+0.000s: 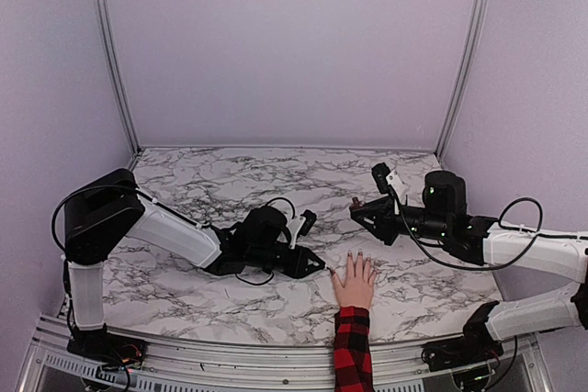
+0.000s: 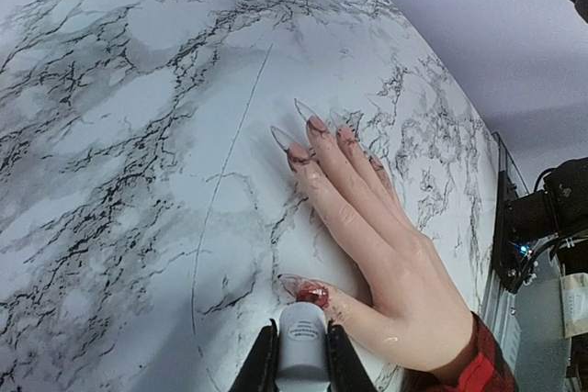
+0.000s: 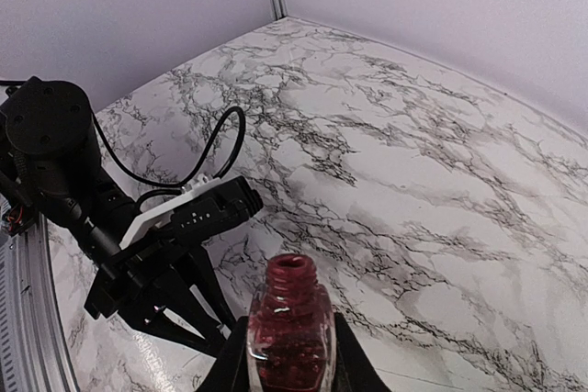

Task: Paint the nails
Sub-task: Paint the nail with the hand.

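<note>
While the left gripper (image 2: 301,355) is clamped on a grey-white cap (image 2: 303,330), the thumb nail (image 2: 311,294) lies just ahead of that cap, so close that the two seem to touch; whether they really meet cannot be told. The other nails (image 2: 317,124) lie farther off, at the ends of fingers that point away from the gripper across the table (image 2: 110,135). The hand (image 2: 386,254) rests flat, palm down, at the table's near edge between the two arms, and a red-and-black plaid sleeve (image 2: 473,369) covers the wrist.

The right gripper (image 3: 289,348) is closed around a small bottle (image 3: 292,296). In the top view it sits beyond the fingertips and apart from them, roughly in line with the middle of the hand.

The cap carries a small oval label with fine print too small to read. No writing can be made out on the bottle.

The nails are long, pointed and clear at the tips, with reddish polish nearer the skin. The thumb nail shows a wet-looking patch of red glitter. The cap is smooth, rounded and matte. The bottle is clear glass with squared shoulders and a short round neck. It stands open and holds dark red glitter polish. The table has a glossy white marble pattern with black veins. The hand is pale and has a slight shine. Both grippers are black, and the walls (image 1: 294,43) are plain pale lilac.
</note>
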